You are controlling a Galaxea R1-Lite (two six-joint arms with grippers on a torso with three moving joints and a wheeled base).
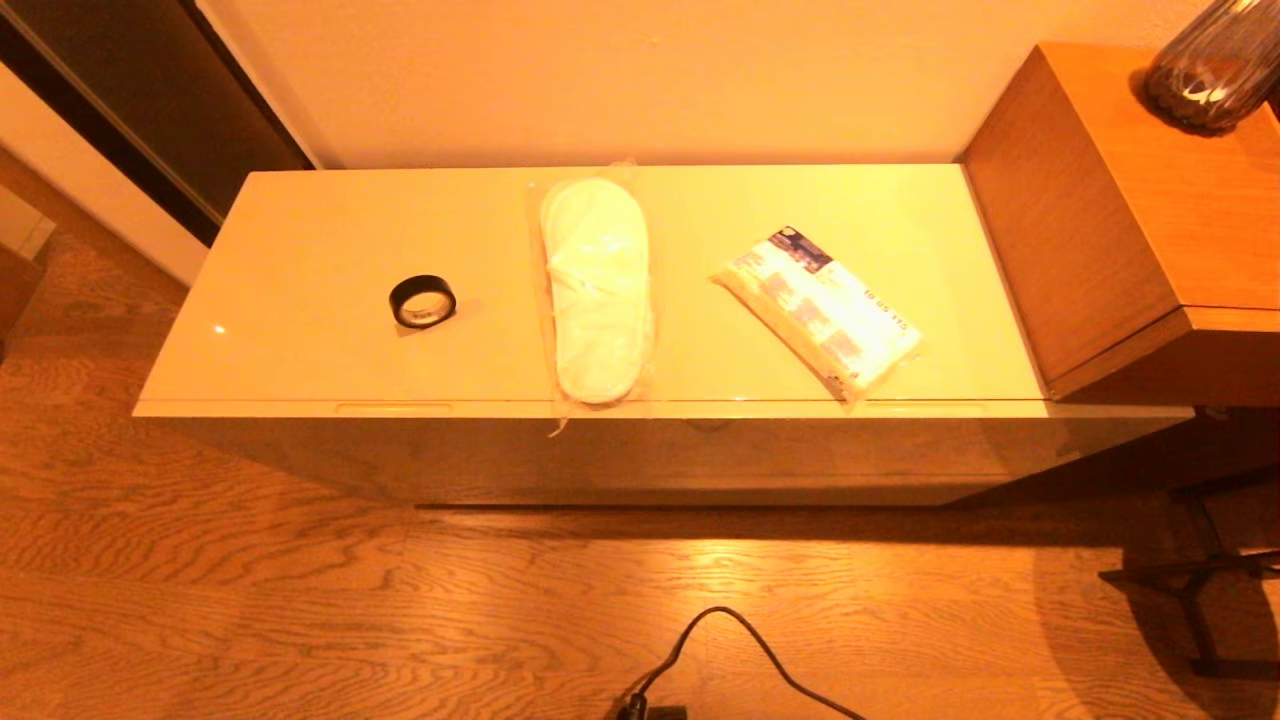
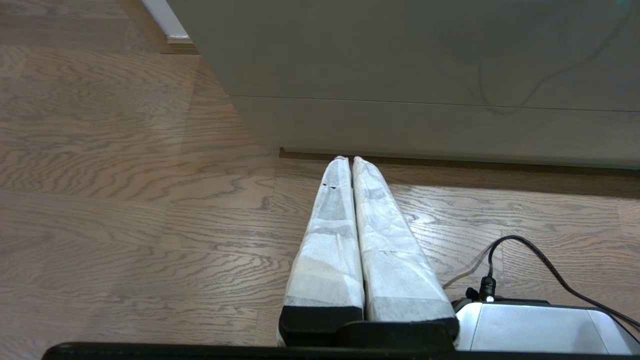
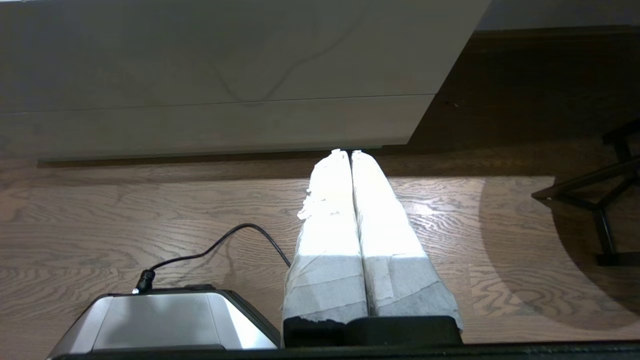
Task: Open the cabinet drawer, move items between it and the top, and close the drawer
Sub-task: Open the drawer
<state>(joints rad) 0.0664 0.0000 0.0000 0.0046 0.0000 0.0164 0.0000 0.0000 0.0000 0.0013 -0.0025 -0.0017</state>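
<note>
On the cream-beige top [image 1: 300, 230] of the low cabinet lie a black tape ring [image 1: 422, 300] at the left, white slippers in a clear bag [image 1: 597, 288] in the middle, and a white packet with blue print [image 1: 818, 310] at the right. The cabinet drawer [image 1: 640, 445] is closed, its plain front flush below the top. It also shows in the wrist views as the drawer front [image 2: 400, 50] [image 3: 225, 55]. My left gripper [image 2: 348, 159] and right gripper [image 3: 348, 152] hang low over the floor before the cabinet, both shut and empty, outside the head view.
A taller brown wooden cabinet [image 1: 1100, 220] with a dark vase [image 1: 1210, 65] adjoins the right end. A black cable [image 1: 740, 640] runs on the wooden floor in front. A dark metal stand [image 1: 1200, 580] is at the lower right. The robot's silver base [image 3: 160, 320] sits beside the grippers.
</note>
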